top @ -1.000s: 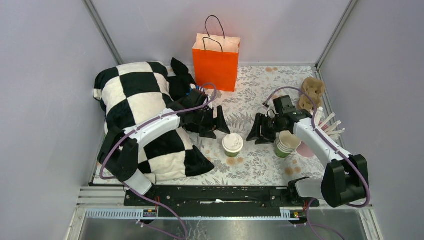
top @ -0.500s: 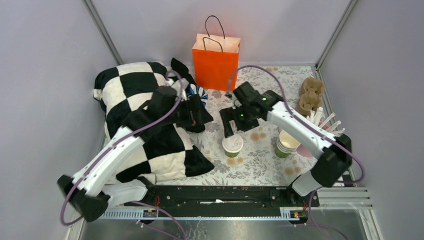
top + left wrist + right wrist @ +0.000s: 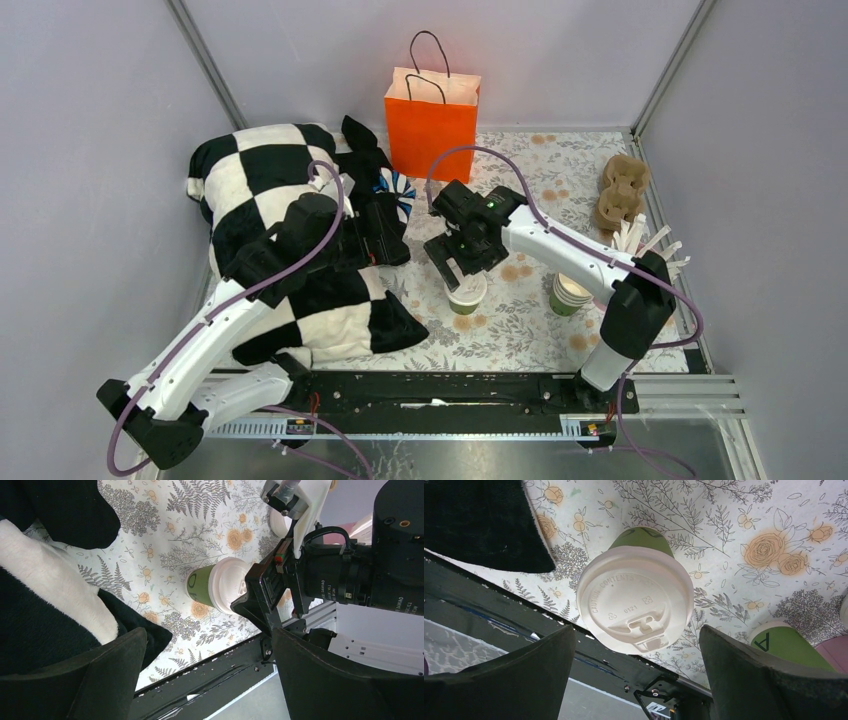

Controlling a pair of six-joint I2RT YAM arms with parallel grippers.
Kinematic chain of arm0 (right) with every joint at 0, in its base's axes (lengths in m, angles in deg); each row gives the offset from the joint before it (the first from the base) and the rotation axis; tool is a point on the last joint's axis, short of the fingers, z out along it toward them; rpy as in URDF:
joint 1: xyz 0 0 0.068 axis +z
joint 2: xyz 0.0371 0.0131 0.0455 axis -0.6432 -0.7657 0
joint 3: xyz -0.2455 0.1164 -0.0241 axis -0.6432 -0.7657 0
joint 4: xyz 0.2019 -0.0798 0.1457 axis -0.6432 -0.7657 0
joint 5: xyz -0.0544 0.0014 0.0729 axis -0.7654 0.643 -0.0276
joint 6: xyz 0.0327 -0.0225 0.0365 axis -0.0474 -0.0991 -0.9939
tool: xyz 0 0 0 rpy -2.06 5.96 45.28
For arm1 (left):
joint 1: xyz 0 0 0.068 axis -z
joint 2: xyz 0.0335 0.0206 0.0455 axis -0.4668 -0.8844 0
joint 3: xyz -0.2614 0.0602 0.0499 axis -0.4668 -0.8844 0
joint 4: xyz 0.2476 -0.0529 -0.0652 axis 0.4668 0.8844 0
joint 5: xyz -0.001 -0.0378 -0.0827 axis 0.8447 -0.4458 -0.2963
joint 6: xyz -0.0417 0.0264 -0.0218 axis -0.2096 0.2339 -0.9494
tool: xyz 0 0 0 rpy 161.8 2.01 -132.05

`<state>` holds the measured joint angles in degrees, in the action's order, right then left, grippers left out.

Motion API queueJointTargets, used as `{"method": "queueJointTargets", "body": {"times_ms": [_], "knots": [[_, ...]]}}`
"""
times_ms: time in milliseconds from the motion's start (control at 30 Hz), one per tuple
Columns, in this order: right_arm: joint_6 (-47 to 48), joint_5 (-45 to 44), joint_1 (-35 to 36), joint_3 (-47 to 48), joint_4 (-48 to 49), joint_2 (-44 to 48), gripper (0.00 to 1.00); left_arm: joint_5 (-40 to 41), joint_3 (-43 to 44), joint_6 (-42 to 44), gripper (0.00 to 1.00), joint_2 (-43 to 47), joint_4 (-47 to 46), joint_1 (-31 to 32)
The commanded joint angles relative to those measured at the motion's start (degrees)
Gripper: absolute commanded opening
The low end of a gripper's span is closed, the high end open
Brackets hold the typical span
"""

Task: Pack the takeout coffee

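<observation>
The takeout coffee (image 3: 466, 292), a lidded green cup, is pictured upright on the flowered tabletop (image 3: 520, 335), in front of the orange bag (image 3: 432, 125) and well apart from it, toward the arms' bases. The right claw (image 3: 461, 262) is held spread wide just above the cup, with nothing pinched. The left claw (image 3: 207, 632) is likewise spread and empty, over the edge of the checked cushion (image 3: 280, 190) to the bag's near left. The step in hand is judged to be the reach for the cup, with no grasp yet made. The next move is expected to need the right claw lowered around the cup's wall below the lid. It would then be closed gently so that the paper is not crushed, and the cup carried upright to the bag's open mouth. The white lid is shown by the right wrist view centred between the fingers, its raised lettering and sip tab plain. From overhead the cup is half hidden by the claw. The cup's side is given by the left wrist view, though whether the right claw touches the lid cannot be told there. Only from overhead is the bag seen, but the stack of lidless cups (image 3: 570, 293) to its near right is partly shown by the right wrist view too.
</observation>
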<state>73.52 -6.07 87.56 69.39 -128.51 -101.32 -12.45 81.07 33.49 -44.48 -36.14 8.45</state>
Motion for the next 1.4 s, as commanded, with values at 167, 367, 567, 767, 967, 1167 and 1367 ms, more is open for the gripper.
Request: {"method": "queueJointTargets", "body": {"times_ms": [167, 367, 567, 767, 967, 1167, 1367], "knots": [[-0.5, -0.1, 1.5, 1.0, 0.1, -1.7, 1.00, 0.1, 2.4, 1.7, 0.99, -1.9, -0.4, -0.3], [-0.8, -2.2, 2.2, 0.8, -0.1, -2.7, 0.97, 0.0, 3.2, 2.6, 0.99, -2.5, 0.0, -0.3], [-1.3, -4.1, 2.8, 0.9, -0.6, -3.2, 0.92, 0.1, 2.9, 2.8, 0.99, -2.4, 0.1, -0.5], [-2.2, -7.3, 3.1, 0.8, -1.4, -3.2, 0.89, 0.4, 2.7, 2.9, 0.99, -2.1, 0.3, -0.6], [-3.8, -11.3, 3.0, 0.0, -0.5, -1.6, 0.88, 0.5, 3.0, 2.9, 0.99, -2.1, 0.2, -0.7], [-4.4, -11.6, -2.7, -2.6, 2.4, 1.1, 0.88, 0.5, 3.6, 2.9, 0.99, -2.9, 0.2, -0.8], [-1.5, -11.1, -16.2, -3.9, 4.6, 4.3, 0.88, 0.2, 3.7, 3.0, 0.99, -3.4, -0.3, -0.9]]}}
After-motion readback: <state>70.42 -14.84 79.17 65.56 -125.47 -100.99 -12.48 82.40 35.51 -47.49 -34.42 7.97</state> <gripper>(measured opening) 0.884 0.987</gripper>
